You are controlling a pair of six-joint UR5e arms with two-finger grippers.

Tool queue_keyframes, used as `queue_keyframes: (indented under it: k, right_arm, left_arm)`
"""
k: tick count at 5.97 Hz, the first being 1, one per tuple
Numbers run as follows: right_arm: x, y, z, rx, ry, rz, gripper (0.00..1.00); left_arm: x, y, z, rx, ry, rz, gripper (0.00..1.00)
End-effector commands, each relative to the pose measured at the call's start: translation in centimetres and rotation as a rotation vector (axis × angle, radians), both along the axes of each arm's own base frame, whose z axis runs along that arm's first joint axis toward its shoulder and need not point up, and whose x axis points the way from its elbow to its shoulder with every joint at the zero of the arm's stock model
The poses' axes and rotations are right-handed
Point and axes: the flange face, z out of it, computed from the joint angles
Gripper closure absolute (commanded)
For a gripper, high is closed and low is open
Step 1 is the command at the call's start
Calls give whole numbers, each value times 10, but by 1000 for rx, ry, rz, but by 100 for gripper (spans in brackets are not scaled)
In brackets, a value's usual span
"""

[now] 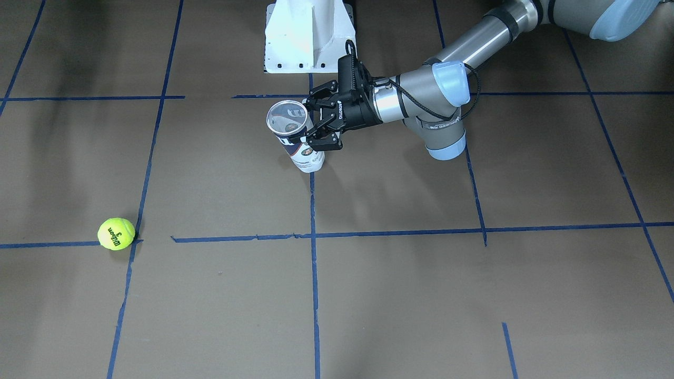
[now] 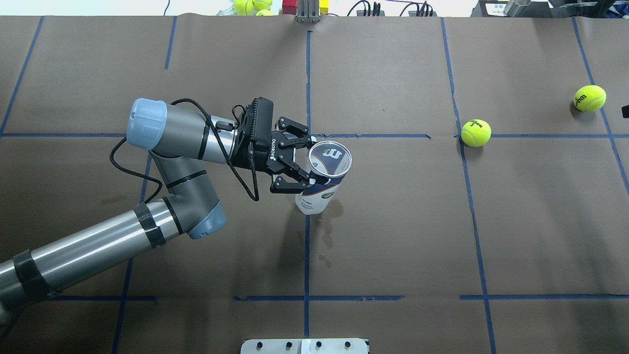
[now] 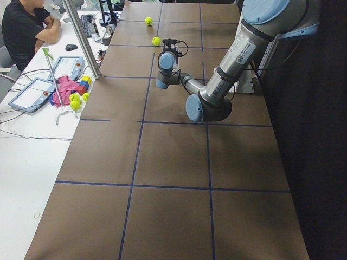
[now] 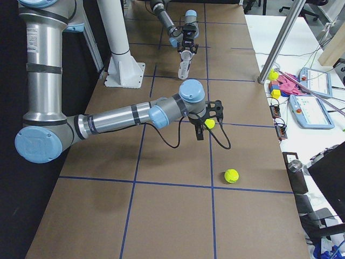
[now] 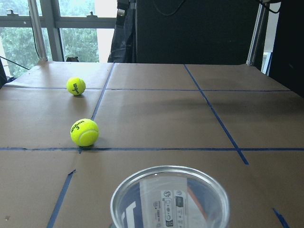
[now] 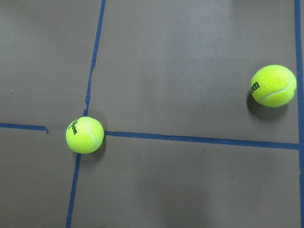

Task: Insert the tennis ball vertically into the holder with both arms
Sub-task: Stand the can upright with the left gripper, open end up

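Observation:
The holder (image 2: 322,182) is held tilted above the table's middle line with its mouth open upward; it also shows in the front view (image 1: 300,142). My left gripper (image 2: 312,161) reaches in level, one finger on each side of the holder just below the rim, shut on it. The left wrist view shows the holder's mouth (image 5: 170,197). The tennis ball (image 2: 475,132) lies on a tape crossing to the right, apart from the holder; it also shows in the front view (image 1: 116,233). My right gripper (image 4: 202,129) hangs above that ball (image 4: 210,123); it is open. Its camera looks down on the ball (image 6: 84,135).
A second tennis ball (image 2: 589,98) lies farther right, also in the right wrist view (image 6: 273,85). The white pedestal (image 1: 308,37) stands behind the holder. More balls and blocks lie at the table's far edge (image 2: 253,6). A person sits at the side desk (image 3: 24,30).

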Motion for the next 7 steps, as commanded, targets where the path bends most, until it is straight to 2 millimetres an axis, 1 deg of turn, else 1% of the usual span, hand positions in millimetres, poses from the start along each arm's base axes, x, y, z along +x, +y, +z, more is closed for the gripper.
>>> queue_keyframes:
  k: [1, 2, 4, 5, 6, 7]
  right_arm:
    - [-1, 1, -3, 6, -1, -2, 0]
    - [-2, 1, -4, 8, -1, -5, 0]
    - [-4, 2, -9, 9, -5, -4, 0]
    - [-5, 2, -9, 5, -6, -2, 0]
    - [-5, 2, -9, 5, -6, -2, 0]
    - [-5, 2, -9, 6, -6, -2, 0]
  left_arm:
    - [0, 0, 4, -9, 14, -4, 39]
    - [5, 1, 9, -17, 6, -3, 38]
    - [9, 1, 14, -28, 0, -6, 35]
    - [9, 1, 15, -47, -2, 1, 24]
    - [9, 1, 15, -47, -2, 1, 17]
    - [8, 1, 18, -49, -2, 0, 14]
